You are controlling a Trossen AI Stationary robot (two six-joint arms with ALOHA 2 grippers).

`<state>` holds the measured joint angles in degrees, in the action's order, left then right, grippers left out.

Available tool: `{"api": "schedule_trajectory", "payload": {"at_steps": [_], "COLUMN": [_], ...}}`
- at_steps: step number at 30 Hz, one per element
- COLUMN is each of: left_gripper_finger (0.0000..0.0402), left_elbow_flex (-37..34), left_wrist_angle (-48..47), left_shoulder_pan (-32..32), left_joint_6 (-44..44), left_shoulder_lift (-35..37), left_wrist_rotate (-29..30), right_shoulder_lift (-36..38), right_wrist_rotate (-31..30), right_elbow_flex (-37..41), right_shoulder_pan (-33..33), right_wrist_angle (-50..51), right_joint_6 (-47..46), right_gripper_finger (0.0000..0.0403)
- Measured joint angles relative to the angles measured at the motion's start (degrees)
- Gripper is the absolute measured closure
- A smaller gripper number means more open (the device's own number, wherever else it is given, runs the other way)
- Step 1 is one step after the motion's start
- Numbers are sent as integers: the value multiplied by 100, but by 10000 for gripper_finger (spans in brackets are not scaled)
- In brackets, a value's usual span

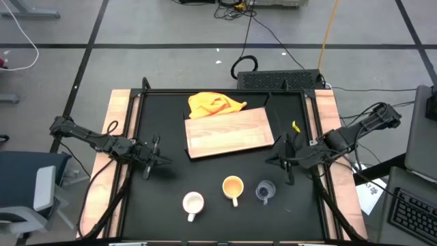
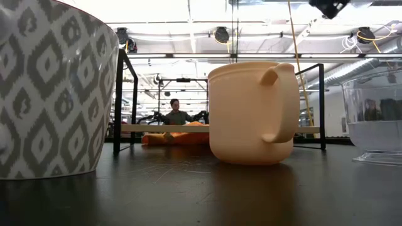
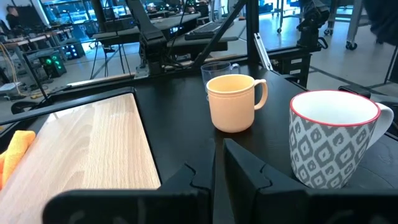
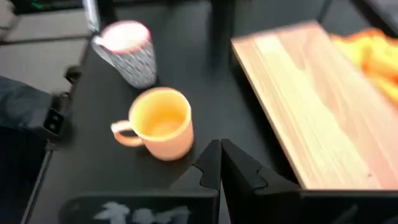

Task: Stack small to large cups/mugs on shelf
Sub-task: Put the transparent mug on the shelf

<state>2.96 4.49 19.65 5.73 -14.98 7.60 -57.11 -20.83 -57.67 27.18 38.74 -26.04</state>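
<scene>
Wood-grain shelf [image 1: 229, 133] lies bare at the middle of the black table [image 1: 164, 191], seen from above, with a yellow cloth [image 1: 215, 104] bunched at its far edge. Nothing is stacked on it. Three vessels stand in a row near the front edge, well apart from the shelf: white mug [image 1: 193, 203], yellow-orange mug [image 1: 233, 187], clear glass cup [image 1: 265, 190]. Left gripper [image 1: 156, 160] hovers left of the shelf; right gripper [image 1: 285, 158] hovers at the shelf's right end. Neither holds anything.

Low view: patterned white mug [image 2: 47, 88] close by, yellow-orange mug [image 2: 251, 113] upright mid-table, glass cup [image 2: 377, 119] at the side. A person sits in the room beyond.

Left wrist view: its fingers [image 3: 186, 180] stand narrowly parted, nothing between them; both handled mugs and the shelf lie ahead.

Right wrist view: fingers [image 4: 242, 168] pressed together, empty, above the table between the yellow-orange mug [image 4: 160, 123] and the shelf [image 4: 317, 106].

Judgement: task not started; all three placements and the nesting remain.
</scene>
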Motion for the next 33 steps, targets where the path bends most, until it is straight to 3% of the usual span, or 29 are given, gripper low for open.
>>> {"api": "schedule_trajectory", "payload": {"at_steps": [4,9,12,33], "left_gripper_finger": [366,366,366,366], "left_elbow_flex": [0,0,0,0], "left_wrist_angle": [0,0,0,0], "left_shoulder_pan": [1,1,1,1], "left_joint_6": [1,0,1,0], "left_shoulder_lift": [0,0,0,0], "left_wrist_rotate": [2,1,0,0], "right_shoulder_lift": [-325,-716,-973,-1771], "right_wrist_rotate": [345,1051,1092,1690], "right_elbow_flex": [-320,-387,-387,-387], "right_shoulder_pan": [-129,-150,-151,-142], "right_wrist_angle": [952,1131,1172,1279], "right_joint_6": [-896,-1275,-1372,-410], "right_gripper_finger": [403,403,403,403]}}
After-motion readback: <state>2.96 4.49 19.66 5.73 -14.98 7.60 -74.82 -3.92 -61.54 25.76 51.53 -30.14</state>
